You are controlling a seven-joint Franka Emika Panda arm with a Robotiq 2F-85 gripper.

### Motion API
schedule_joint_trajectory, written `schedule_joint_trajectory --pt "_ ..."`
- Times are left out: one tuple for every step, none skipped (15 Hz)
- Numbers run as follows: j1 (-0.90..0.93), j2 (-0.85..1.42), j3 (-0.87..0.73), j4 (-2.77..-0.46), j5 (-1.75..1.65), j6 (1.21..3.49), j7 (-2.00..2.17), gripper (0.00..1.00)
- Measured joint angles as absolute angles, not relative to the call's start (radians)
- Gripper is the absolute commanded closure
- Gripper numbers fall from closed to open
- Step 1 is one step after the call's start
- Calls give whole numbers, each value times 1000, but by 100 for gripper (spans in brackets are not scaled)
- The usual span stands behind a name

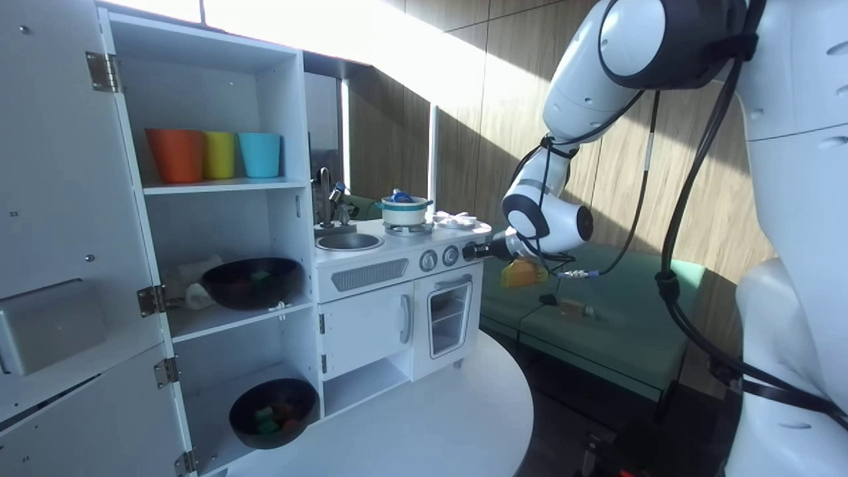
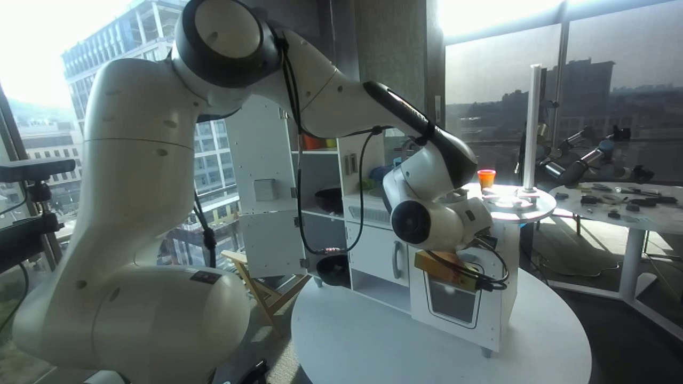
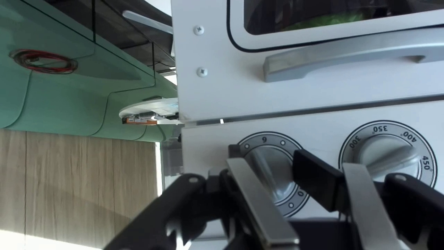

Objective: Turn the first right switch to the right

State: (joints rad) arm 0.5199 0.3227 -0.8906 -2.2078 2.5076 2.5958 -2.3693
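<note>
Gripper [image 3: 267, 165]: fingers [image 3: 314, 177] on either side of the right-hand knob [image 3: 280, 170]; angled along the knob's ridge, likely so that the grip catches its flat sides
Arm [image 2: 331, 101]: hides the fingertips in an exterior view, so their gap is clear only from the wrist
Right-hand knob: the task's switch, near the outer edge of the toy kitchen [image 3: 222, 93]; whether a finger touches it, I cannot tell
Temperature dial [image 3: 386, 149]: marked 300 to 450, partly covered by one finger, which could brush it on the turn
Third knob [image 1: 428, 260]: shows in an exterior view but not in the wrist view
Oven handle [image 3: 347, 52]: above the knobs, since the wrist view stands upside down
Cable coil [image 3: 43, 60]: on the green sofa [image 3: 69, 100], clear in the wrist view only
</note>
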Motion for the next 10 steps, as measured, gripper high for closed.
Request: schedule_joint_trajectory --pt "519 322 -892 -2211 2508 2585 -2362 78" --pt "518 322 -892 -2215 2508 2575 -2355 79" --pt "517 321 -893 -2218 2508 2569 -2347 79" --pt "517 319 -894 -2221 2508 2564 -2340 78" --pt "516 317 -894 -2225 2508 2558 -2336 78" --pt "492 308 -871 -2227 2508 2557 -2337 78" --pt "452 294 -831 -2228 2508 2556 -2340 78" --pt "408 277 -789 -2233 2502 2557 -2340 78" --pt "363 258 -744 -2239 2491 2557 -2339 78" --pt "318 241 -700 -2248 2484 2557 -2339 78"
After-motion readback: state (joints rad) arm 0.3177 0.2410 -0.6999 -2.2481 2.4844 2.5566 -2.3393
